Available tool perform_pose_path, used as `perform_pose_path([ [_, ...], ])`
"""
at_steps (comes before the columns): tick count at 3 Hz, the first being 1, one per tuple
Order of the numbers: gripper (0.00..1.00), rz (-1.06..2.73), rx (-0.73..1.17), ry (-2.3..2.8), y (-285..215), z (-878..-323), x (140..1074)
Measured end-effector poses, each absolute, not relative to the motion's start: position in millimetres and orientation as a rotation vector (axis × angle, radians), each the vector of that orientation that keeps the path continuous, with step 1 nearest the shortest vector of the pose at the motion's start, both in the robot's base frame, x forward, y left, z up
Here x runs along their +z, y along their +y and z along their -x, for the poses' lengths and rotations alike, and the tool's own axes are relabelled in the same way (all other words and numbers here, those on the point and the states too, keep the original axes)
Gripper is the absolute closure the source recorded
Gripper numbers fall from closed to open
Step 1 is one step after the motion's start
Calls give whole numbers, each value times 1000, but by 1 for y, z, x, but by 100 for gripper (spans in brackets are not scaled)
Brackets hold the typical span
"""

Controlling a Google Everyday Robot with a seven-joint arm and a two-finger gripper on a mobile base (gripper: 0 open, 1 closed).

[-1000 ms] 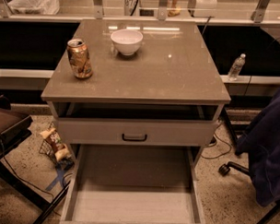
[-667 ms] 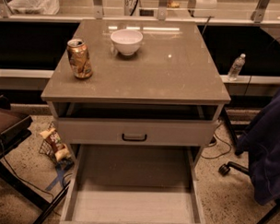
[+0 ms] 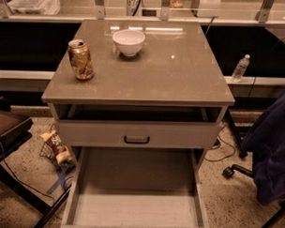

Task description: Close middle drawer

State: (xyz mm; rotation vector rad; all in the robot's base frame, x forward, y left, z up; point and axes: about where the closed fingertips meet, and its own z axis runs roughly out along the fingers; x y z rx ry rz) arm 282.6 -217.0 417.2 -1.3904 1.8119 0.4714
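Note:
The middle drawer (image 3: 134,210) is pulled far out toward the camera, below the top drawer. Its pale wood-grain floor is bare, and its front panel is cut off by the bottom edge of the view, so its handle is hidden. The top drawer (image 3: 179,135) sits above it, with a flat grey-beige front and a small dark loop handle (image 3: 136,140). A dark gap shows between this front and the cabinet top. The bottom drawer is hidden under the open one. The gripper is not in view.
On the cabinet top (image 3: 181,75) stand a dented soda can (image 3: 80,60) at the left and a white bowl (image 3: 128,42) at the back. A snack bag (image 3: 55,146) lies on the floor at left. An office chair with a dark garment (image 3: 272,148) stands at right, and a water bottle (image 3: 240,67) behind it.

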Motion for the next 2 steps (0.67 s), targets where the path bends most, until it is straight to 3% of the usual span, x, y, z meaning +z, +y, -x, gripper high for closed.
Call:
perform_pose_path([
  [1,100,1409,473,1765,-208,-316,413],
  [2,100,1409,473,1765,-208,-316,413],
])
